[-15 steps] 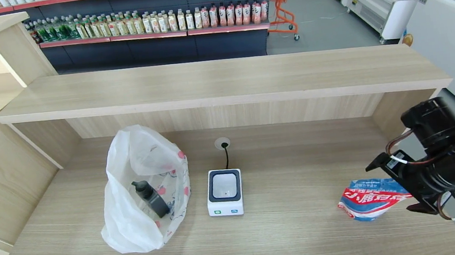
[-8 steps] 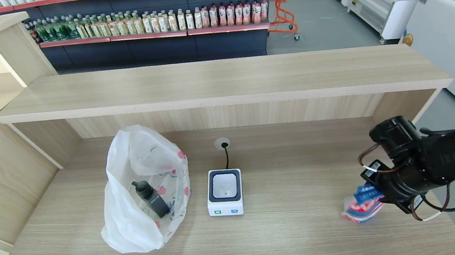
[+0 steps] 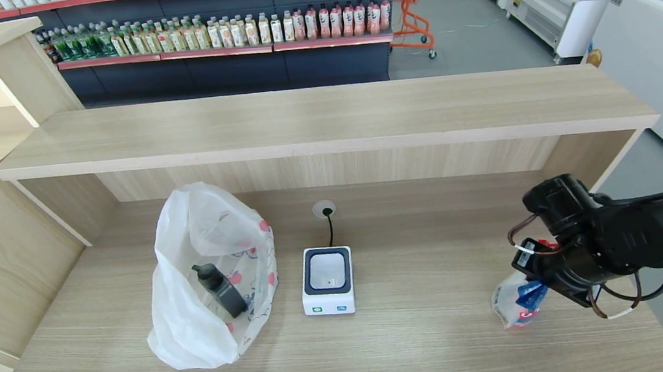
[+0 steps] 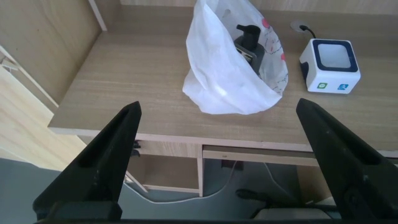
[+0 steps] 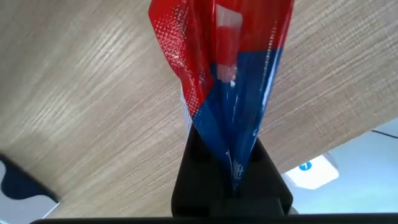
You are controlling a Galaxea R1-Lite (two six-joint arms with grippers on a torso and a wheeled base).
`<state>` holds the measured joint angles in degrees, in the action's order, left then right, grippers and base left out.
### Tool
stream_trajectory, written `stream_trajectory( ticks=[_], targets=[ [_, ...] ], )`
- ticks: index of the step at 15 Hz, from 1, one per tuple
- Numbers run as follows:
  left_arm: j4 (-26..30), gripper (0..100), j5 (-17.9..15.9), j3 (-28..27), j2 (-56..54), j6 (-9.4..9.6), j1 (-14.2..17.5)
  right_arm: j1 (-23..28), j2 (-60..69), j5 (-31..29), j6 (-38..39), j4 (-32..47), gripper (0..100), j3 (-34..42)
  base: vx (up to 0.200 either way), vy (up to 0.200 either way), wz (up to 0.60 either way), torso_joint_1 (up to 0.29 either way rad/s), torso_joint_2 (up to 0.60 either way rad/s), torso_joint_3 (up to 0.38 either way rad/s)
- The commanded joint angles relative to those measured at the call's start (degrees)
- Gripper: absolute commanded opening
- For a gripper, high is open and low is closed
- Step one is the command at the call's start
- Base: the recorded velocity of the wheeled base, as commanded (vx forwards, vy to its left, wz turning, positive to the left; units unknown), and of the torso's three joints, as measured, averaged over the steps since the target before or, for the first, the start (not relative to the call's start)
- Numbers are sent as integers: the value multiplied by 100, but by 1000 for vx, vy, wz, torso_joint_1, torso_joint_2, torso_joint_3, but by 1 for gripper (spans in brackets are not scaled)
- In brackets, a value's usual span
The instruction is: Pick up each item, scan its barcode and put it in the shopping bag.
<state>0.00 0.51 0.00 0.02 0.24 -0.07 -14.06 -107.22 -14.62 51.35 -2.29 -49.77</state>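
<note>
Over to the right of the scanner, well apart from it and towards the front corner of the wooden counter, the right gripper is clamping its fingers tight on a red, blue and white snack pouch. It is pinching the pouch by one thin edge, so the packet is hanging down from the claw and tilting towards the scanner. I cannot tell whether the pouch's lower end is touching the wood or just clearing it. The scanner itself is sitting square on the counter, a white box with a dark-framed window facing up. Its black cable is running back from it to a round hole in the counter. Just beside the scanner, on its left, the white shopping bag is standing open with its mouth slumping towards the front. A dark pump bottle is leaning inside that bag. Farther out on the scanner's left and nearer than the counter's front edge, the left gripper is hanging with its two black fingers spread wide. It is grasping nothing, and the bag is showing between those fingers.
</note>
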Motion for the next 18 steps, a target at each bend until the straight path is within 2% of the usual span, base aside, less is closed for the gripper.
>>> stream_trajectory(
  ticks=[1,2,5,6,8,9,10,11,14,15,16,17,18],
  targets=[
    [0,100,2,0,-2,2,7,-62,693,64,-204,-228,0,20,0,0,0,0,0,0],
    [0,100,2,0,-2,2,-1,-62,983,301,-397,-245,0,-6,0,0,0,0,0,0],
    [0,100,2,0,-2,2,-1,34,1924,1655,-1171,-245,0,205,0,0,0,0,0,0],
    [0,100,2,0,-2,2,-1,237,2469,2815,-1777,-245,0,398,0,0,0,0,0,0],
    [0,100,2,0,-2,2,-1,553,2978,4643,-2911,-245,0,627,0,0,0,0,0,0],
    [0,100,2,0,-2,2,7,632,3040,5135,-3254,-228,0,662,0,0,0,0,0,0],
    [0,100,10,0,-2,2,7,711,3119,6146,-4001,-166,0,680,0,0,0,0,0,0],
    [0,100,2,0,-2,2,7,650,3181,6392,-4045,-96,0,653,0,0,0,0,0,0],
    [0,100,2,0,-2,2,7,114,3365,6489,-3737,150,0,539,0,0,0,0,0,0],
    [0,100,2,0,-2,2,-1,-212,3479,6463,-3333,150,0,521,0,0,0,0,0,0],
    [0,100,2,0,-2,2,-1,-317,3497,6454,-3148,141,0,495,0,0,0,0,0,0],
    [0,100,2,0,-2,2,-1,-581,3497,6384,-2559,133,0,337,0,0,0,0,0,0],
    [0,100,2,0,-2,2,-1,-880,3471,6014,-2199,115,0,266,0,0,0,0,0,0]
  ],
)
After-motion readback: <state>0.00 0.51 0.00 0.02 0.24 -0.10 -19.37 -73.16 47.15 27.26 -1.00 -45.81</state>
